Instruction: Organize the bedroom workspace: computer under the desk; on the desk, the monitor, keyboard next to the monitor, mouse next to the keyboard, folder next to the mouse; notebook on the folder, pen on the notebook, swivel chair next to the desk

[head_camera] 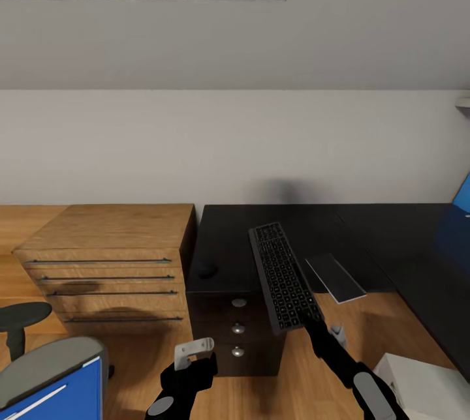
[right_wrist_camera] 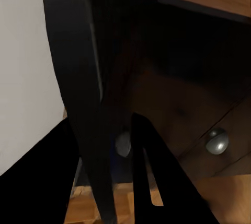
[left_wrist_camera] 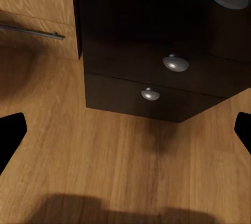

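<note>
The right gripper (head_camera: 312, 319) clamps the near end of the keyboard (head_camera: 282, 274), held tilted above the desk (head_camera: 225, 244). The mouse (head_camera: 207, 270) rests on the desk's left part. The left gripper (left_wrist_camera: 125, 130), fingers wide, faces the drawer knobs (left_wrist_camera: 175, 63). The folder (head_camera: 55, 390) lies on the swivel chair (head_camera: 39, 358), near left. No legible writing.
</note>
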Motion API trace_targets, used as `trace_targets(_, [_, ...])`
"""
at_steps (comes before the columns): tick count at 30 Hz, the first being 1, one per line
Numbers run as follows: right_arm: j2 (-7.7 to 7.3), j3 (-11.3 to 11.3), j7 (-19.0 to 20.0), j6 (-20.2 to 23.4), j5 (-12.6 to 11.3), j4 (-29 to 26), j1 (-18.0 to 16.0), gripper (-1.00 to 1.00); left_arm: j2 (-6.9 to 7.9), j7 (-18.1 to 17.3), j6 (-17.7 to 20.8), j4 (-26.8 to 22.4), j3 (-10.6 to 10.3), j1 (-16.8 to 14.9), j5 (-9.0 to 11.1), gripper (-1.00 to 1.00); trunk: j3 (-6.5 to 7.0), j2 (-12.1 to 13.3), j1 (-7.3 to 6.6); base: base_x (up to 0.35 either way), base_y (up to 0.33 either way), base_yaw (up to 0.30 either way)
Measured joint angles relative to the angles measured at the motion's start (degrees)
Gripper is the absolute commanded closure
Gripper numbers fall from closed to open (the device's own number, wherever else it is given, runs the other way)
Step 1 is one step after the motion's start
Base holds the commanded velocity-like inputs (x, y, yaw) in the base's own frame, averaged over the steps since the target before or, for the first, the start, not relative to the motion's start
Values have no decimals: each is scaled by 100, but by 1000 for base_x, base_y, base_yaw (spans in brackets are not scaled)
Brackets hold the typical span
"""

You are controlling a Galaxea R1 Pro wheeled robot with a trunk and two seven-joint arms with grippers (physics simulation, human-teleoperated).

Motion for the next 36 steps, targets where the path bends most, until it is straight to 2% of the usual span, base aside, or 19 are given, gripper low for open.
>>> trace_targets(4, [1,18,8,-3,0,-247,0,100,-1,1,-1,0,-4,0,-1,-100,72,160,-88,0,0,0])
trace_targets(8, [3,260,7,17,-5,-465,7,100,-1,2,-1,1,-24,0,-1,-100,144,321,-176,0,0,0])
trace_targets(12, [2,338,6,13,-12,-628,11,100,-1,1,-1,0,-26,0,-2,-100,216,482,-264,0,0,0])
trace_targets(19, [11,355,-4,7,-25,-1528,111,100,-1,1,-1,0,-27,-3,-2,-100,342,762,-418,0,0,0])
trace_targets(25, [133,355,-162,4,1,-2817,694,100,-1,1,-1,0,-27,0,-2,-100,449,1003,-549,0,0,0])
trace_targets(27, [166,387,-379,71,-17,-3488,1018,100,-1,1,-1,0,-27,0,-2,-100,485,1083,-594,0,0,0])
trace_targets(31, [255,467,-917,258,-23,-4439,1626,100,-2,1,-1,0,-31,0,-2,-100,557,1244,-681,0,0,0])
trace_targets(36, [388,489,-1232,380,-198,-4853,1941,100,-2,-5,4,0,-35,0,-1,-100,647,1445,-791,0,0,0])
